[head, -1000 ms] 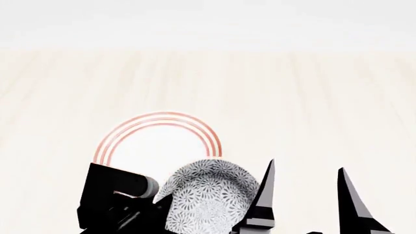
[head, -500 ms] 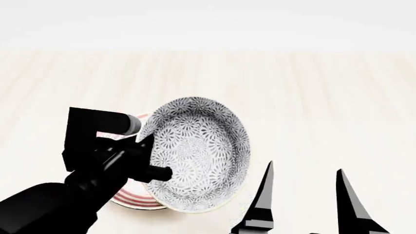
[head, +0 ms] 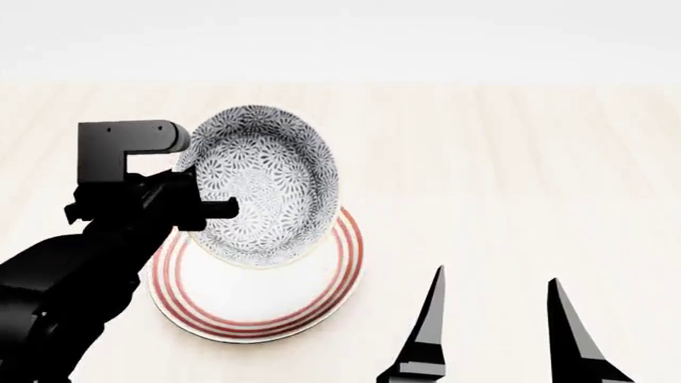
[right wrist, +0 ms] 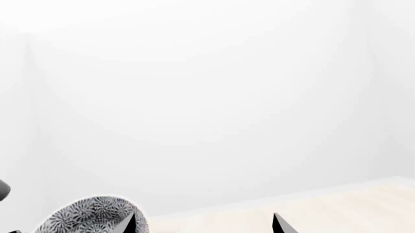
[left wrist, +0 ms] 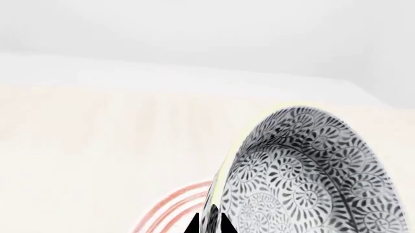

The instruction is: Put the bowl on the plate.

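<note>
Table (head: 511, 159): pale wood, carrying the plate.
Plate (head: 319, 307): white with red rings, flat on the table, waiting underneath the bowl.
Bowl (head: 261, 187): tipped steeply on edge above the plate because it hangs from one rim.
Left gripper (head: 218, 209): clenched on the bowl's rim.
Right gripper (head: 495, 319): fingers spread, empty, parked aside.

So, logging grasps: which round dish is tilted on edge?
The grey-blue floral ceramic bowl, pinched by the left gripper; the red-ringed white plate lies flat.
</note>
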You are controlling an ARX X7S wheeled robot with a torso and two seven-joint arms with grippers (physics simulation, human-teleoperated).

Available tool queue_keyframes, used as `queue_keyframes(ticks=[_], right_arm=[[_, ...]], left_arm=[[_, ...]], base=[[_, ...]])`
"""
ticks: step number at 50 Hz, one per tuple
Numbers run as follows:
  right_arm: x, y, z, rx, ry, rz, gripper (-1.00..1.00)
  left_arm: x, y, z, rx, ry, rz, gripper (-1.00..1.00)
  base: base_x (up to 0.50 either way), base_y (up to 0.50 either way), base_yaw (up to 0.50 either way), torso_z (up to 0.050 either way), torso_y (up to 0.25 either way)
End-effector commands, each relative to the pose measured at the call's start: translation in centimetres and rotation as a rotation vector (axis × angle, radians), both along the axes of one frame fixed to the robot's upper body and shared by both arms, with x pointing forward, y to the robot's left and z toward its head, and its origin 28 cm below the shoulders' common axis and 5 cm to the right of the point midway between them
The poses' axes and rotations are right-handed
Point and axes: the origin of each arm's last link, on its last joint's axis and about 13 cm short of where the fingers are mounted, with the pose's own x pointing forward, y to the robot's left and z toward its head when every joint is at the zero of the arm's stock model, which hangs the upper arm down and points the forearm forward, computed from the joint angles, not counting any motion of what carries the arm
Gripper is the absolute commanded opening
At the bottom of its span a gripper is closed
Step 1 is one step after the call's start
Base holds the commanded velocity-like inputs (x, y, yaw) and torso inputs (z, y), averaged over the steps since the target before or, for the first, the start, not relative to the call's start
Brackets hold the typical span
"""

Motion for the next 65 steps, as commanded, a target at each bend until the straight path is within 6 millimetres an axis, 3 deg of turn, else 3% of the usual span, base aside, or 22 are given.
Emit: queue_keyframes(ticks=[1,23,38,65], right_arm=[[0.0,0.0,0.0,-0.007,-0.012,-0.002,1.00],[-0.1,0.0,-0.3,-0.005,-0.007,0.005,1.00],[-0.1,-0.1,-0.3,-0.004,-0.003,0.005,1.00],[0.0,-0.1,-0.4,-0.004,0.002,0.005,1.00]], left_arm=[[2.1,-0.1,0.8,-0.093,0.021,0.043,-1.00],[2.7,-2.0,1.5,-0.259,0.212,0.080,-1.00],[2.6,-2.8,1.6,-0.135,0.195,0.082,-1.00],[2.2,-3.8,1.0,-0.140,0.248,0.045,-1.00]], base=[[0.00,0.00,0.00,0.000,0.000],[0.00,0.00,0.00,0.000,0.001],[0.00,0.00,0.00,0.000,0.000],[0.00,0.00,0.00,0.000,0.000]])
